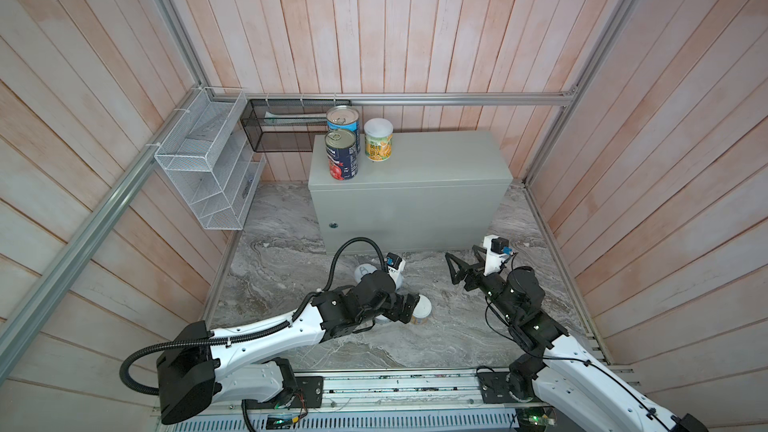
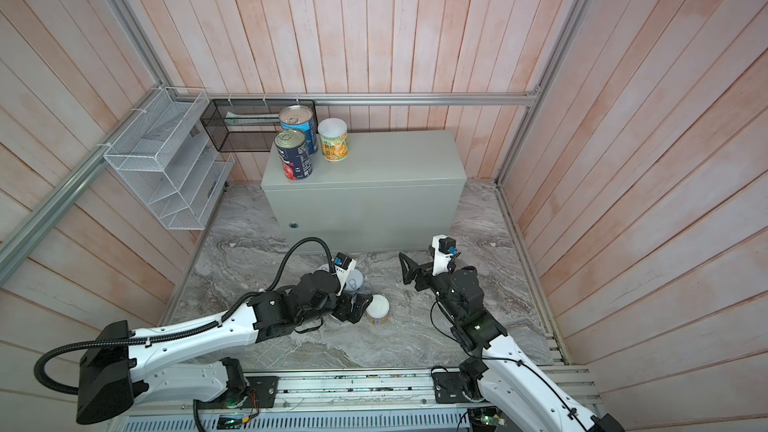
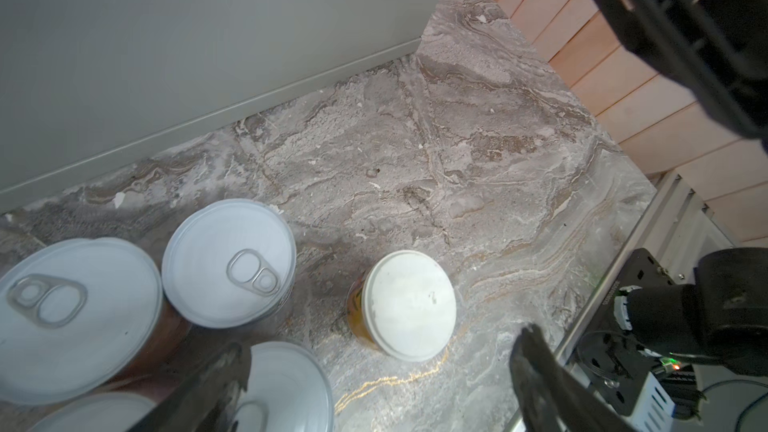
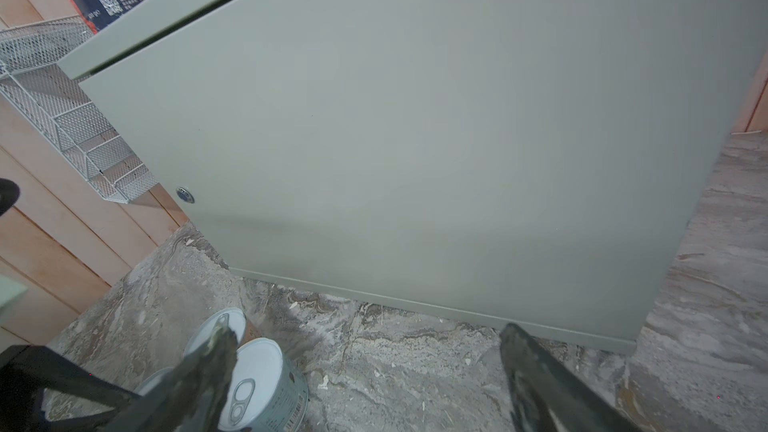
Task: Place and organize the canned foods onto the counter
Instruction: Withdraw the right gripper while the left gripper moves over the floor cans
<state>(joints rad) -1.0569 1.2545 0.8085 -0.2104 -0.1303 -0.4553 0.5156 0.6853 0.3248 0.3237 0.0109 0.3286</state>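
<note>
Pale plank walls close in a grey marble-patterned surface, with a grey metal table standing at the back. In both top views the left arm hides most of the short pull-tab cans; only parts of their pale tops peek out around the wrist. The left wrist view shows all four, though two are cut off by the frame edge and a dark finger, and their labels cannot be read. The right wrist view clips the cans on the table to slivers in a corner.

There are eight cans in all. Three stand upright at the table's left end: a navy can at the front edge, a light-blue can behind it and a yellow-green can just beside them. Five stand on the marble before the table: the four pull-tab ones clustered together and a white-lidded can a little apart. Two baskets hang on the walls, a white wire basket and a black mesh basket.

The left gripper sits low, just beside the white-lidded can, with its jaws spread apart and empty. The right gripper hovers over bare marble facing the table's front, its jaws wide apart and empty.
</note>
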